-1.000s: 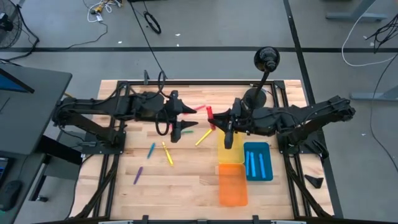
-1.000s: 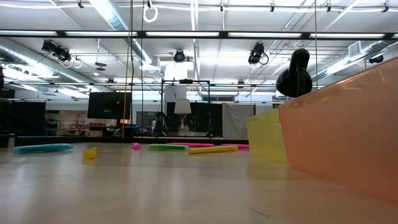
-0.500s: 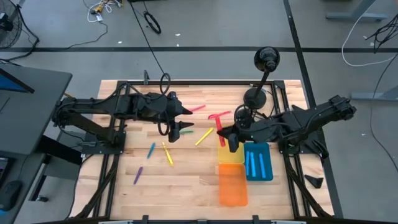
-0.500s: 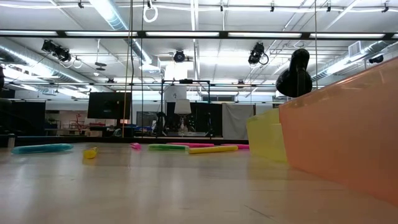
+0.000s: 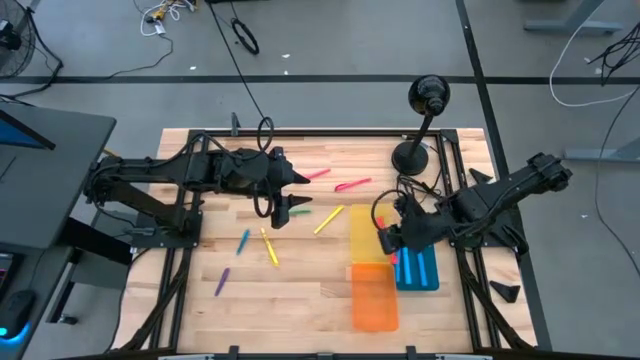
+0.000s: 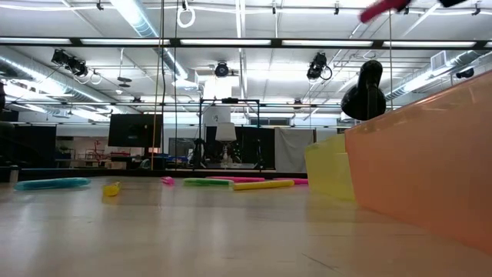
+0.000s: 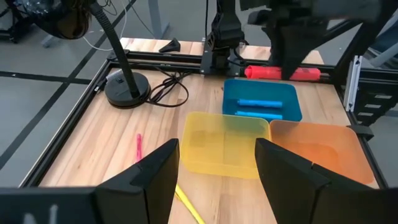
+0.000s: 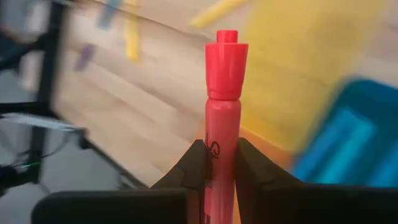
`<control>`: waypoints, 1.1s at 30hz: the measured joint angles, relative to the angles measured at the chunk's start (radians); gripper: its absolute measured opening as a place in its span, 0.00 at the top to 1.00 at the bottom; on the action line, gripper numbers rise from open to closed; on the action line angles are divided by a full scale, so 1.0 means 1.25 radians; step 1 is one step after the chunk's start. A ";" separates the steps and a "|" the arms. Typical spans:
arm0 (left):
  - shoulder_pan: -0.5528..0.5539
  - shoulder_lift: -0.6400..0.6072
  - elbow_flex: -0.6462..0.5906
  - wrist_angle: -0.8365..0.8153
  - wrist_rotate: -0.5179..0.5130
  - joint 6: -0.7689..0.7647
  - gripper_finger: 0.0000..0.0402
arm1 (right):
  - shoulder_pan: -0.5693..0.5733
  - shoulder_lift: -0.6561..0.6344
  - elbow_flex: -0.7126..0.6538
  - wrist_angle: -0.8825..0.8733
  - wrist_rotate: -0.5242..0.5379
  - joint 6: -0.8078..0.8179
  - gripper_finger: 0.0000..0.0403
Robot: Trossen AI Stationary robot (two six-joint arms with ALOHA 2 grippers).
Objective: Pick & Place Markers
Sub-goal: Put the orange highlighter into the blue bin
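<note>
The right gripper [image 5: 388, 240] clamps a red marker [image 8: 222, 118] between closed fingers, carrying it above the seam between the yellow tray [image 5: 368, 235] and blue tray [image 5: 416, 262], presumably for sorting by colour. The blue tray contains blue markers [image 7: 258, 103]; the yellow tray and orange tray [image 5: 374, 300] appear empty. The left gripper [image 5: 291, 195] hovers, jaws wide and empty, above the loose markers.

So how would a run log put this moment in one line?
right end effector: shut on red marker | over blue tray | left end effector: open

Wooden table [image 5: 300, 280], translucent plastic trays [image 5: 373, 300]
</note>
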 joint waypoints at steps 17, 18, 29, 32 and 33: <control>0.000 0.000 -0.001 0.017 0.003 -0.005 0.46 | 0.109 0.000 0.000 -0.251 -0.122 0.364 0.90; 0.000 0.000 -0.001 0.017 0.003 -0.005 0.46 | 0.112 0.000 0.000 -0.260 -0.122 0.379 0.90; 0.000 0.000 -0.001 0.018 0.016 0.006 0.46 | 0.116 0.001 -0.182 -0.174 -0.122 0.427 0.90; 0.000 0.000 -0.001 0.019 0.076 0.015 0.46 | 0.114 0.001 -0.236 -0.137 -0.121 0.441 0.90; 0.000 0.000 -0.001 0.018 0.097 0.021 0.46 | 0.114 0.000 -0.254 -0.121 -0.121 0.442 0.90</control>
